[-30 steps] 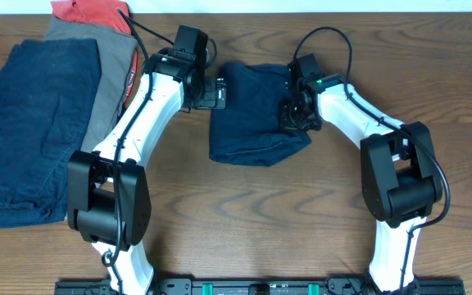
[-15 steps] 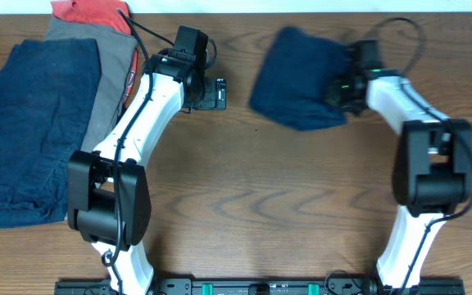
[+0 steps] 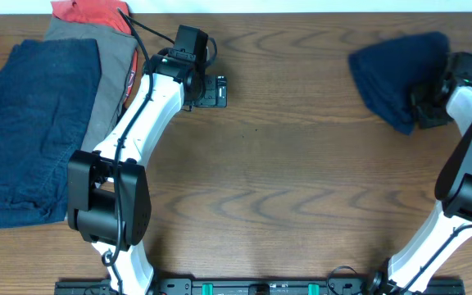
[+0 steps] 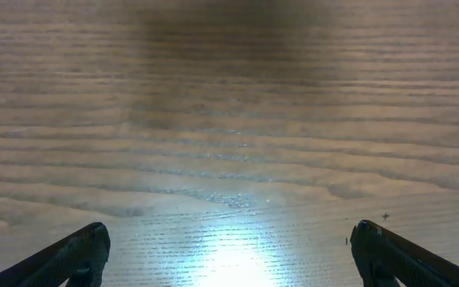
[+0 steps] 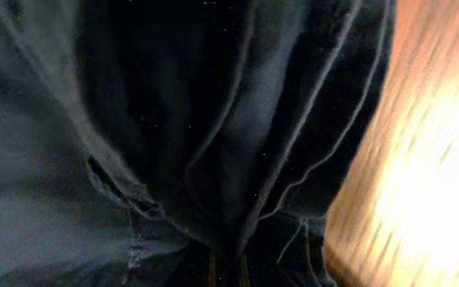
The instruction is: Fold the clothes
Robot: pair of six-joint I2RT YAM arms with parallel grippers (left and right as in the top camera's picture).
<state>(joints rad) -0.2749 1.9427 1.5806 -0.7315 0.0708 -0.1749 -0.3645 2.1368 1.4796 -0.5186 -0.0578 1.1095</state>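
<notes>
The folded navy shorts (image 3: 396,74) now sit bunched at the upper right of the overhead frame, swept there from the centre within a second by the right tool (image 3: 423,100), which is clamped shut on the cloth. The left tool (image 3: 211,92) waits with jaws wide apart over bare worktop (image 3: 285,180) at upper centre. One garment looks finished; the navy piece (image 3: 31,123), grey one (image 3: 97,74) and red-orange one (image 3: 88,15) at upper left await folding.

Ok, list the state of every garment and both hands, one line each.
left hand: open, empty, above the table
right hand: shut on the navy shorts
navy shorts: bunched, gripped, far right
navy piece: spread out, unfolded
grey garment: unfolded, partly under navy piece
red-orange garment: crumpled, unfolded
</notes>
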